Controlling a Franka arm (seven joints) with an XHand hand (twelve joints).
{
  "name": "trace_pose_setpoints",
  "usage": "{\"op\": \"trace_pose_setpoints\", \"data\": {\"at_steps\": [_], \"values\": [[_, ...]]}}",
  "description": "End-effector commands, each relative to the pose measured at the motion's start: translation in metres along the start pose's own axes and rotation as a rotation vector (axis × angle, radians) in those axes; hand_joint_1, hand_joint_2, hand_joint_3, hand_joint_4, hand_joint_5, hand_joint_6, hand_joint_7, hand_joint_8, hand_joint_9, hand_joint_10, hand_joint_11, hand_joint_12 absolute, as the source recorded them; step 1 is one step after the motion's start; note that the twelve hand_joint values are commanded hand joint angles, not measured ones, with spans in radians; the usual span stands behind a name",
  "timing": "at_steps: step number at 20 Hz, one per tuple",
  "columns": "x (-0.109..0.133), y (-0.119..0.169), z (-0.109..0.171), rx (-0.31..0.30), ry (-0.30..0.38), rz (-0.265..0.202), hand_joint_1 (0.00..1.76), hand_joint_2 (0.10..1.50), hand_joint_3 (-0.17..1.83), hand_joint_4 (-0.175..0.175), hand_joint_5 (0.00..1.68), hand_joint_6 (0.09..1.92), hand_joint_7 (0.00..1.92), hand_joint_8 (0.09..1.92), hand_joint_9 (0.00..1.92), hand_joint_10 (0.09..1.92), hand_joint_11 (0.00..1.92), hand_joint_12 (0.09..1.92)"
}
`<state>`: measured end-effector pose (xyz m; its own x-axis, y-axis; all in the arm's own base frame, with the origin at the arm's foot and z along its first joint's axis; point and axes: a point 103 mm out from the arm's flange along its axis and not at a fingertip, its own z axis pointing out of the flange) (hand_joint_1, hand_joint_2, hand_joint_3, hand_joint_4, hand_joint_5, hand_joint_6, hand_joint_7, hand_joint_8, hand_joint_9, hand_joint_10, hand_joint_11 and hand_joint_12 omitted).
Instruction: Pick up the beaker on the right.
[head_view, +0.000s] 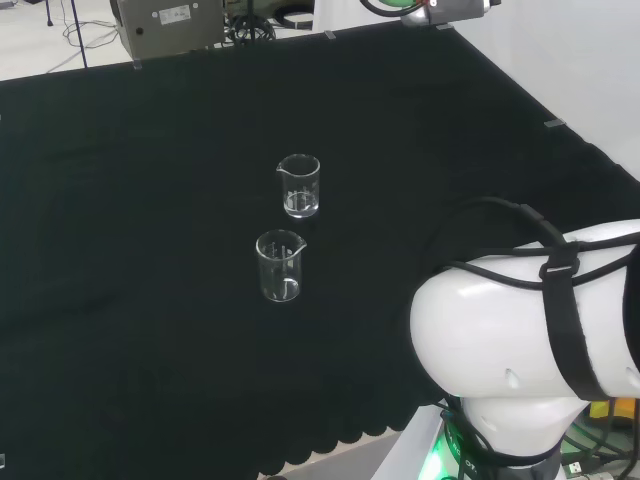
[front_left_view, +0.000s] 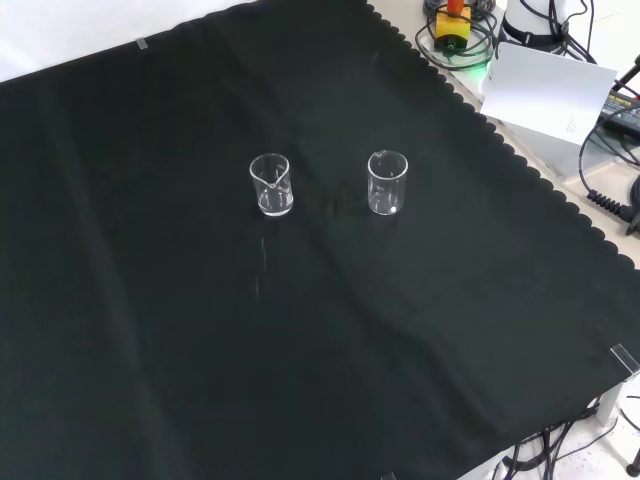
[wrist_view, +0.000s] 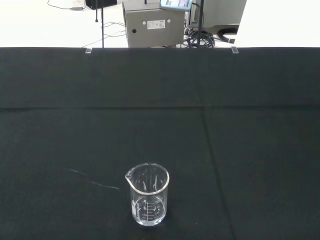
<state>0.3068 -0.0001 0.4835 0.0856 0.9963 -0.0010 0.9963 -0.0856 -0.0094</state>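
Two clear glass beakers, the left one in the front view with a little clear liquid in it, stand upright on the black cloth, a short gap between them. In the head view one beaker (head_view: 299, 186) is farther off and the other beaker (head_view: 279, 265) is nearer to the arm's base. In the front view they stand side by side: the farther one is the left beaker (front_left_view: 271, 185) and the nearer one is the right beaker (front_left_view: 387, 183). The wrist view looks across the cloth at a single spouted beaker (wrist_view: 147, 201) with printed marks; I cannot tell which of the two it is. Nothing touches either beaker.
The arm's white link (head_view: 530, 340) with black cables fills the head view's lower right. A grey metal box (head_view: 165, 25) stands beyond the cloth's far edge. Cables, a yellow part (front_left_view: 452, 22) and a white panel (front_left_view: 545, 90) lie past the scalloped edge.
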Motion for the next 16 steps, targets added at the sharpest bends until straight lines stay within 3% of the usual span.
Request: {"op": "trace_pose_setpoints", "data": {"at_steps": [1, 4, 16], "values": [[-0.001, 0.000, 0.000, -0.009, -0.006, 0.001, 0.17, 1.11, 0.46, -0.005, 0.37, 0.09, 0.03, 0.51, 0.16, 0.62, 0.00, 1.24], [-0.001, 0.000, -0.001, -0.010, -0.005, 0.001, 0.04, 1.24, 0.39, 0.000, 0.36, 0.09, 0.00, 0.47, 0.12, 0.61, 0.00, 1.21], [-0.024, 0.007, 0.019, 0.008, 0.024, 0.056, 0.02, 1.27, 0.36, 0.001, 0.36, 0.09, 0.01, 0.47, 0.12, 0.62, 0.00, 1.21]]}}
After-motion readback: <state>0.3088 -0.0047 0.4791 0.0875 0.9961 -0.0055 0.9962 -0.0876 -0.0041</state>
